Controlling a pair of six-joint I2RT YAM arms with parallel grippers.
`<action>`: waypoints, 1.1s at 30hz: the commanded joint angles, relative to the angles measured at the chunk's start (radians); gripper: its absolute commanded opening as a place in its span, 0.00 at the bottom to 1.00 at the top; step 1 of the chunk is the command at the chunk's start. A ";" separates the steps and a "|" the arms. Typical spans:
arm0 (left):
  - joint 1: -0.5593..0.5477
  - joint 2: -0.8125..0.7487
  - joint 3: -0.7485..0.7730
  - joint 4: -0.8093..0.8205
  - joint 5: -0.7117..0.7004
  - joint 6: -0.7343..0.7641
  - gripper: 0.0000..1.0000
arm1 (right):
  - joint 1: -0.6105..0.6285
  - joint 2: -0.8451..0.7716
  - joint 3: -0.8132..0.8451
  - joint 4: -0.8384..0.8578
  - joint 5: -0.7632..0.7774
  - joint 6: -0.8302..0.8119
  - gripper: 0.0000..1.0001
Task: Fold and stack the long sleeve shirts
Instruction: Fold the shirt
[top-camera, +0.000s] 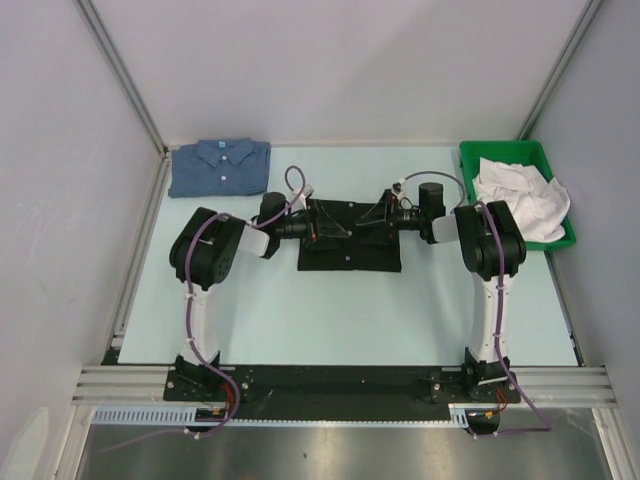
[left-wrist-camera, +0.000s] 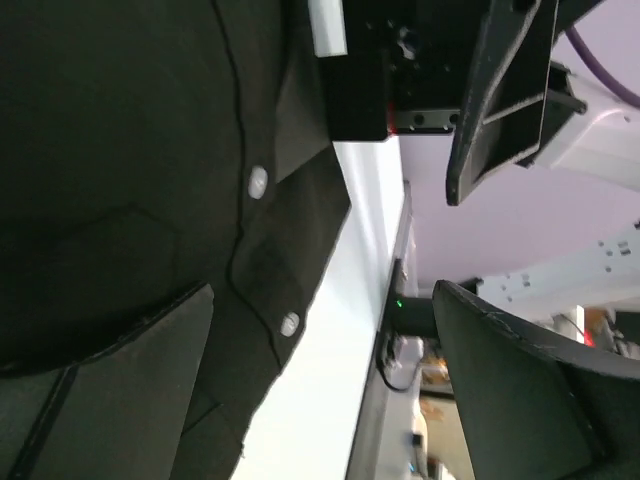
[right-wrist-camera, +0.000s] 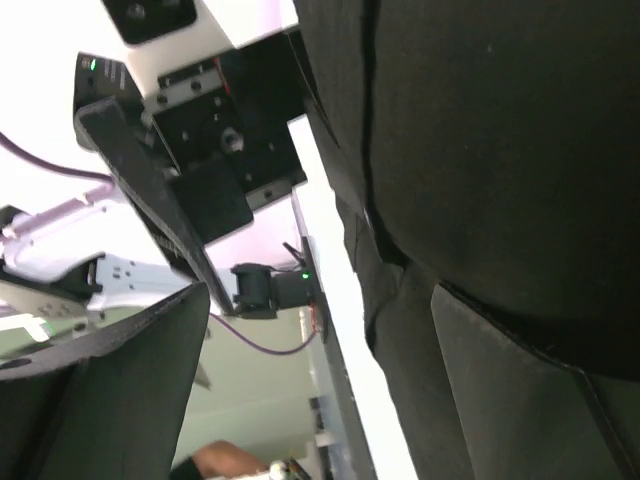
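The black long sleeve shirt (top-camera: 350, 256) lies folded into a rough rectangle in the middle of the counter (top-camera: 300, 320), and both arms reach in over its far half. The left tool (top-camera: 318, 229) comes in from the black shirt's left edge and the right tool (top-camera: 373, 222) from its right edge. They point at each other low above the cloth, near but apart.

Both tools stand wide. In the left wrist view one finger (left-wrist-camera: 110, 400) is against or just over the black cloth, I cannot tell which. The other finger (left-wrist-camera: 530, 400) is off past the shirt's edge. Two pale buttons (left-wrist-camera: 258, 182) show along a seam of the black shirt beside the nearer finger. In the right wrist view one finger (right-wrist-camera: 530, 400) is over the black shirt and the other (right-wrist-camera: 100, 390) is clear of it.

The blue long sleeve shirt (top-camera: 220, 167) sits folded, collar up, well apart from the black shirt at its far left. At the black shirt's far right stands a green bin (top-camera: 500, 147) holding crumpled white cloth (top-camera: 520, 195).
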 joint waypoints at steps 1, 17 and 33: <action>0.070 -0.019 -0.013 -0.210 -0.170 0.153 0.99 | -0.076 0.019 0.011 -0.209 0.099 -0.208 1.00; 0.012 -0.337 0.034 -0.347 -0.027 0.313 0.99 | -0.033 -0.225 0.118 -0.289 0.040 -0.214 1.00; 0.148 -0.038 0.141 -0.547 -0.296 0.294 1.00 | -0.145 0.071 0.261 -0.449 0.211 -0.356 1.00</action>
